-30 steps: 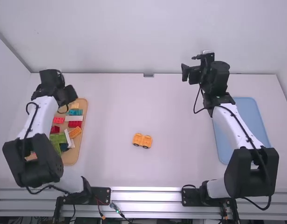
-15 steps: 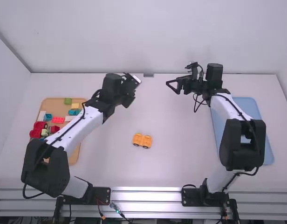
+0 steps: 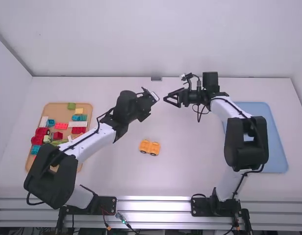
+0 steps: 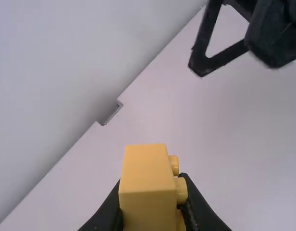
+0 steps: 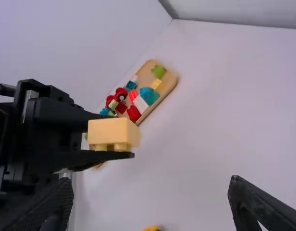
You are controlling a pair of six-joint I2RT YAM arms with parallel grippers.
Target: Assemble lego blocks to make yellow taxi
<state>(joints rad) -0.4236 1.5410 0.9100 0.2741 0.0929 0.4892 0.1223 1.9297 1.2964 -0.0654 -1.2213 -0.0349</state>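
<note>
Yellow block (image 4: 144, 183) sits clamped in the left gripper (image 5: 126, 137); the right gripper (image 5: 150, 185), spread wide and empty, should align next (likely a handover)

Beyond the right pincer (image 3: 167, 99) I see a plain pale wall (image 3: 112, 39); beneath it, the white bench (image 3: 195, 152) spreads, softly lit.

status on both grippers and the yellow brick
Left gripper shut on yellow brick; right gripper open, empty; orange car base on table
</note>
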